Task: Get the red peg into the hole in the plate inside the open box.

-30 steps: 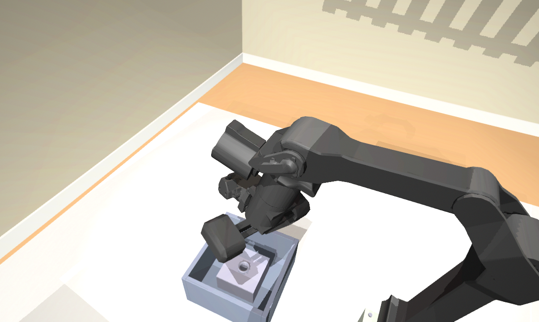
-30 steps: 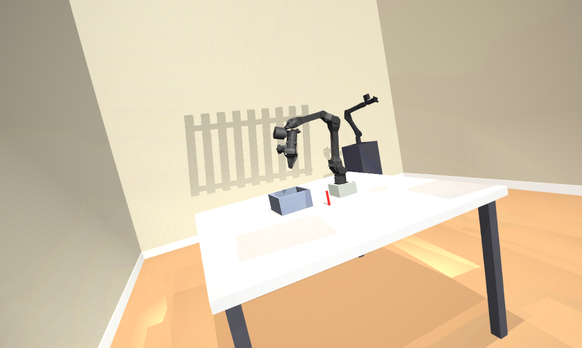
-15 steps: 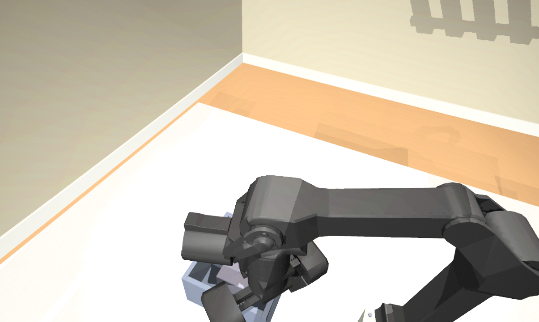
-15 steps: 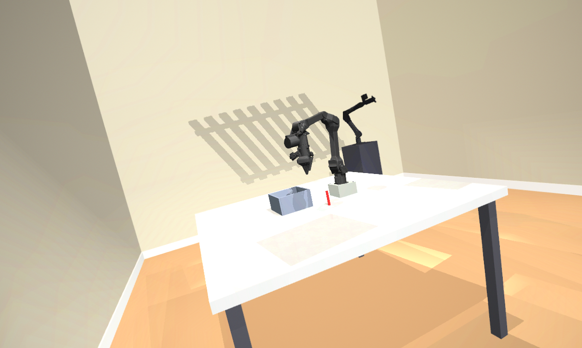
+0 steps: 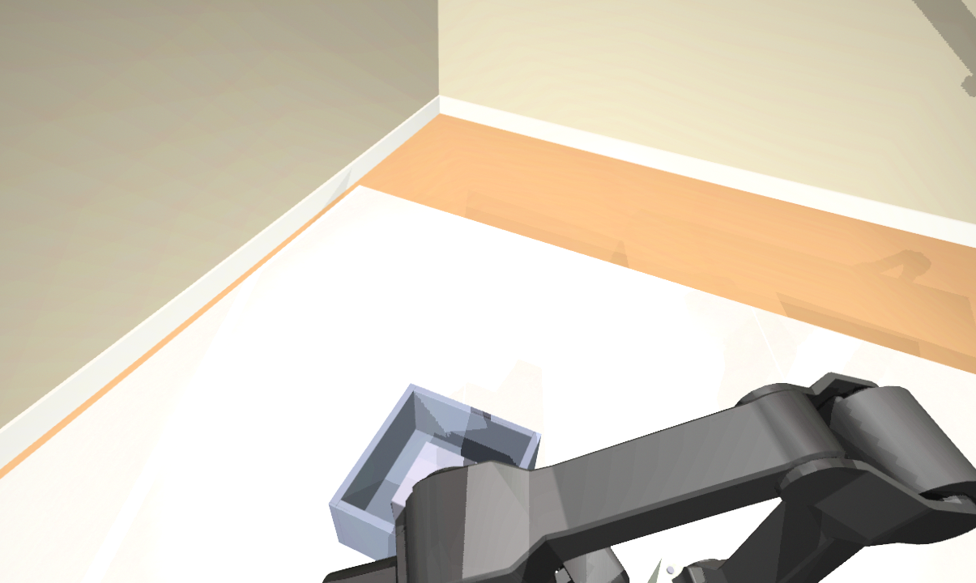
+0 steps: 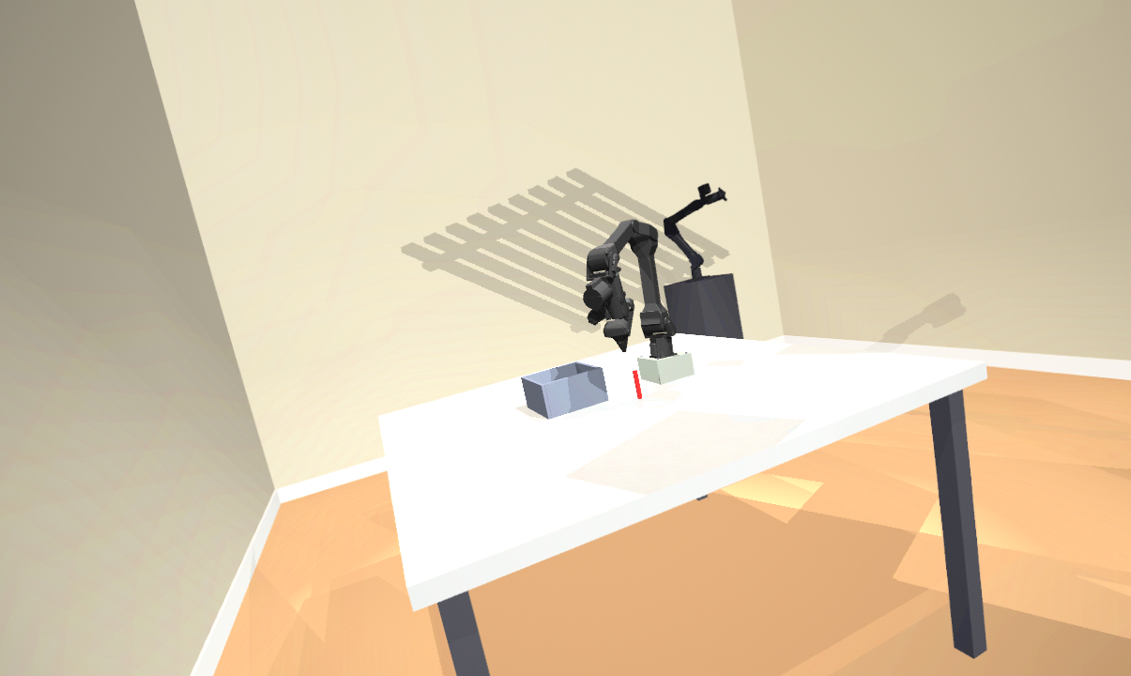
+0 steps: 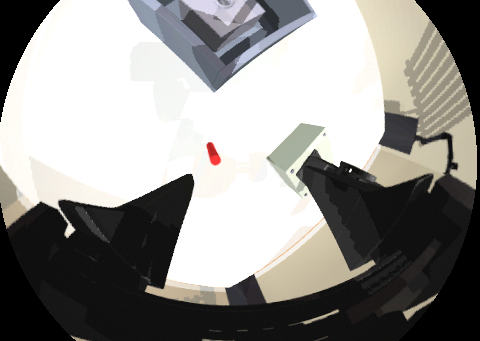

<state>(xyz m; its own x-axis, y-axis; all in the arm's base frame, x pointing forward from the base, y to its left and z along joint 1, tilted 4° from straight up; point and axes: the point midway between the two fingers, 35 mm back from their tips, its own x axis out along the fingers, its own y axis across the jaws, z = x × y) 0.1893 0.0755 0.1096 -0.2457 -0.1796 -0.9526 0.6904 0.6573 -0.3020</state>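
The red peg (image 6: 636,385) (image 7: 213,153) stands upright on the white table, between the box and the arm's base. My gripper (image 6: 623,346) (image 7: 249,175) is open and empty, pointing down above the table. In the wrist view the peg shows ahead of the fingers, nearer the left fingertip, and outside the gap. The blue-grey open box (image 5: 363,523) (image 6: 575,394) (image 7: 186,47) stands beyond the peg. The pale plate (image 5: 430,457) (image 7: 240,17) lies at its bottom; its round hole (image 7: 224,1) looks empty. In the top view the arm hides part of the box, and the fingers and peg are not visible.
The arm's pale green base block (image 6: 667,370) (image 7: 296,146) stands on the table (image 6: 468,504) close to the peg. A second dark arm (image 6: 680,238) stands on a dark pedestal (image 6: 703,308) behind the table. The box walls rise above the plate.
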